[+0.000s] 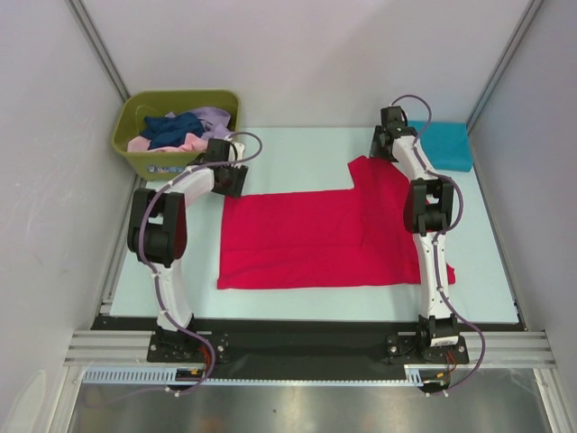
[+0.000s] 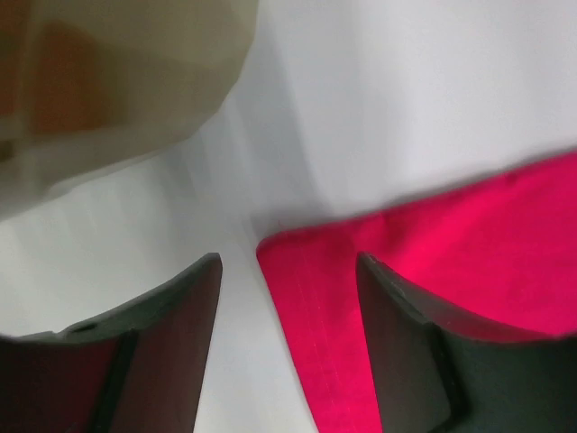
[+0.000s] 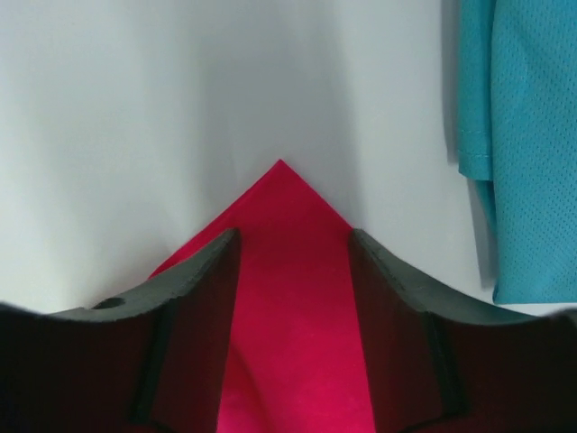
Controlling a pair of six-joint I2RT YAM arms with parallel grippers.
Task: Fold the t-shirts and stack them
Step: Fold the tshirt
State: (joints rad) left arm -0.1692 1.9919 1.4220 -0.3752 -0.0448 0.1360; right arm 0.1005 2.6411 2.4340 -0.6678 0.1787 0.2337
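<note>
Red cloth nearest you: the red t-shirt (image 1: 306, 244) lies flat on the table (image 1: 297, 149), its near hem toward the arm bases. At its far left corner is the left gripper (image 2: 288, 263), fingers spread and holding nothing, the corner's edge lying between them. Farther right, the right gripper (image 3: 293, 236) is likewise released, straddling a pointed corner of the same shirt. To fold well, lower both until the pads bracket cloth only, close together, then lift evenly. Beyond, the teal t-shirt (image 1: 444, 144) sits folded at far right. The remaining tees (image 1: 176, 129), navy, pink and lavender, lie in the olive bin (image 1: 160, 165). No brand, label or writing is legible.
</note>
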